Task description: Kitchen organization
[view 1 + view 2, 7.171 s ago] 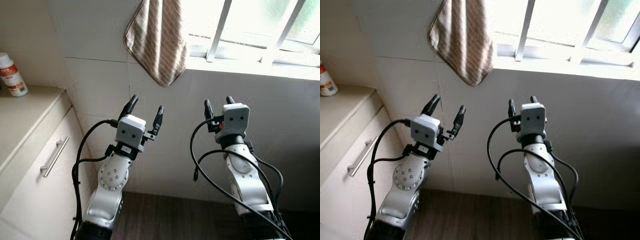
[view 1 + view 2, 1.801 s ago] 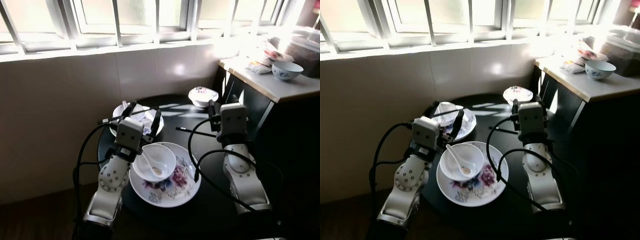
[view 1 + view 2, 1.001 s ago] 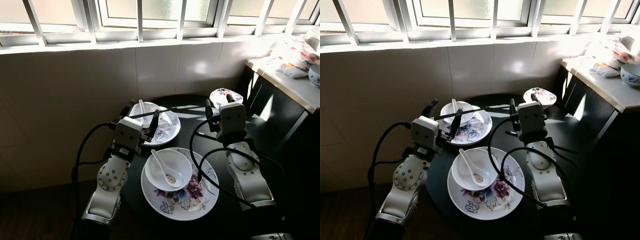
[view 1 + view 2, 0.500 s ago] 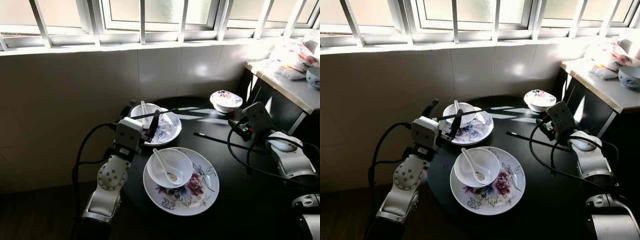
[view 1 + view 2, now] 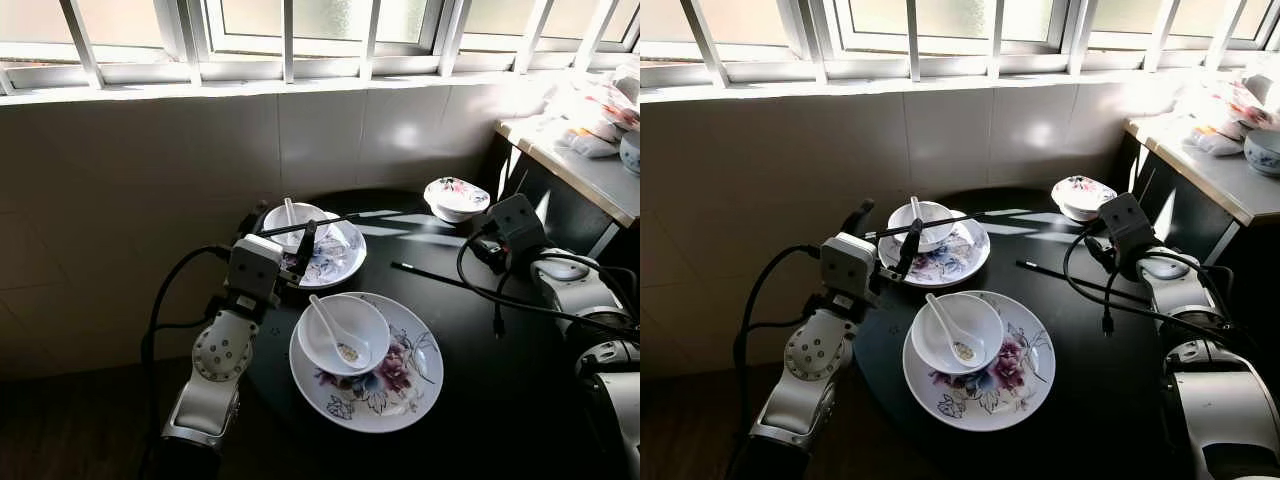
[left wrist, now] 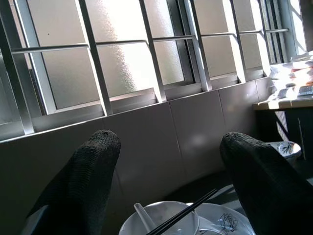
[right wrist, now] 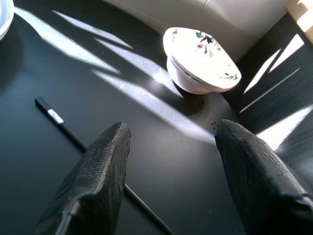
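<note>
- Round dark worktop (image 5: 500, 340) under a barred window (image 5: 290, 30), tiled wall behind it.
- Large floral plate (image 5: 400, 385) at the near side of the worktop; white bowl (image 5: 345, 335) sits on it toward its left, white spoon (image 5: 328, 318) lying in the bowl with a small printed pattern on it.
- Second floral plate (image 5: 335, 262) further back and to the left, carrying a small white bowl (image 5: 295, 218) with a spoon (image 5: 290, 210) in it.
- Black chopsticks (image 5: 330, 222) rest across that small bowl and rear plate.
- Small floral dish (image 5: 456, 198) at the far right of the worktop, near the wall; in the right wrist view it stands upright.
- Single black chopstick (image 5: 450, 283) lies flat on the worktop between the large plate and the floral dish, touching neither.
- Left gripper (image 5: 285, 225) raised beside the rear plate, fingers spread apart, nothing between them; wrist view shows both fingers (image 6: 88, 181) wide with the window beyond.
- Right gripper (image 7: 171, 161) low over the worktop just before the floral dish, released, fingers (image 7: 102, 171) apart and empty; the loose chopstick (image 7: 63, 125) passes under the left finger.
- Light counter (image 5: 590, 170) at far right with packets (image 5: 590, 100) and a patterned bowl (image 5: 1262, 150) on it.
</note>
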`<state>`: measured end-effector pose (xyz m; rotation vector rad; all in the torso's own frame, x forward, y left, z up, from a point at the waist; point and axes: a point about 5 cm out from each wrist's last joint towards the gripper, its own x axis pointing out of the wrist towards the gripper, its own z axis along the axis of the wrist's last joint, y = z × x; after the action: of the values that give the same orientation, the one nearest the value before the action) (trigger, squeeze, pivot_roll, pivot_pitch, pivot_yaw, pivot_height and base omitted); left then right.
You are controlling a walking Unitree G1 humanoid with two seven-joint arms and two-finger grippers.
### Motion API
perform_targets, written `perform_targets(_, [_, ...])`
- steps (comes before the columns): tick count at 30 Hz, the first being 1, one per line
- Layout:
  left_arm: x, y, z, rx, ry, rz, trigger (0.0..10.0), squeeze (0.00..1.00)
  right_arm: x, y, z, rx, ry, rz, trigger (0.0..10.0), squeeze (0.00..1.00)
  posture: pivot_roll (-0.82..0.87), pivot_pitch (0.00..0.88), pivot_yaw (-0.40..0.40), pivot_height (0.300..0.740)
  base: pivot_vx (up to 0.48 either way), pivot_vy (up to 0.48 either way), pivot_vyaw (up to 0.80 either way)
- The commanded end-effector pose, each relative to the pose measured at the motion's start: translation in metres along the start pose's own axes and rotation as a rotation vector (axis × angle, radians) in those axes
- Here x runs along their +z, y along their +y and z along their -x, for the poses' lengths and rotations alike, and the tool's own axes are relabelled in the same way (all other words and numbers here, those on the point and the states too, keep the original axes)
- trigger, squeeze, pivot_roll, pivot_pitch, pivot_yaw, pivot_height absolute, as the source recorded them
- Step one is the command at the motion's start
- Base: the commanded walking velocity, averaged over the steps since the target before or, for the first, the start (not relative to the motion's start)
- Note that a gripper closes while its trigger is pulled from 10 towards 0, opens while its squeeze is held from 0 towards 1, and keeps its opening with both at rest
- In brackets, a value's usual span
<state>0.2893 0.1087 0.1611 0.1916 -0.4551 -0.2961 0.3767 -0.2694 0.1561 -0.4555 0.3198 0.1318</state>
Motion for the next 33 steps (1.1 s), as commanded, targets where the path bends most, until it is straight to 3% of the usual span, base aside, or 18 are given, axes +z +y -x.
perform_targets(1, [0.002, -0.001, 0.001, -0.015, 0.005, -0.002, 10.0, 0.00, 0.006, -0.001, -0.001, 0.010, -0.007, 0.016, 10.0, 0.00, 0.07, 0.000, -0.027, 0.740, 0.000, 0.000, 0.00])
perform_targets(7, [0.003, 0.001, 0.004, -0.019, 0.009, 0.009, 10.0, 0.00, 0.017, 0.005, -0.003, 0.086, -0.046, 0.106, 10.0, 0.00, 0.07, 0.000, -0.012, 0.740, 0.000, 0.000, 0.00])
perform_targets(16, [0.004, -0.005, 0.026, -0.062, 0.065, 0.025, 10.0, 0.00, 0.021, 0.007, -0.004, 0.098, -0.053, 0.218, 10.0, 0.00, 0.07, 0.005, 0.020, 0.740, 0.000, 0.000, 0.00])
perform_targets(18, [0.007, -0.004, 0.037, -0.063, 0.084, 0.026, 10.0, 0.00, 0.021, 0.009, -0.004, 0.126, -0.056, 0.242, 10.0, 0.00, 0.08, 0.053, 0.029, 0.740, 0.000, 0.000, 0.00])
perform_targets(23, [0.007, -0.001, 0.048, -0.067, 0.143, 0.027, 10.0, 0.00, 0.029, 0.012, -0.006, 0.131, -0.057, 0.280, 10.0, 0.00, 0.11, 0.108, 0.035, 0.740, 0.000, 0.000, 0.00])
perform_targets(24, [0.012, 0.000, 0.056, -0.066, 0.153, 0.025, 10.0, 0.00, 0.031, 0.011, -0.006, 0.127, -0.064, 0.282, 10.0, 0.00, 0.12, 0.136, 0.038, 0.740, 0.000, 0.000, 0.00])
perform_targets(33, [0.022, 0.003, 0.083, -0.060, 0.234, 0.026, 10.0, 0.00, 0.041, -0.002, -0.003, 0.109, -0.073, 0.335, 10.0, 0.00, 0.14, 0.233, 0.047, 0.740, 0.000, 0.000, 0.00])
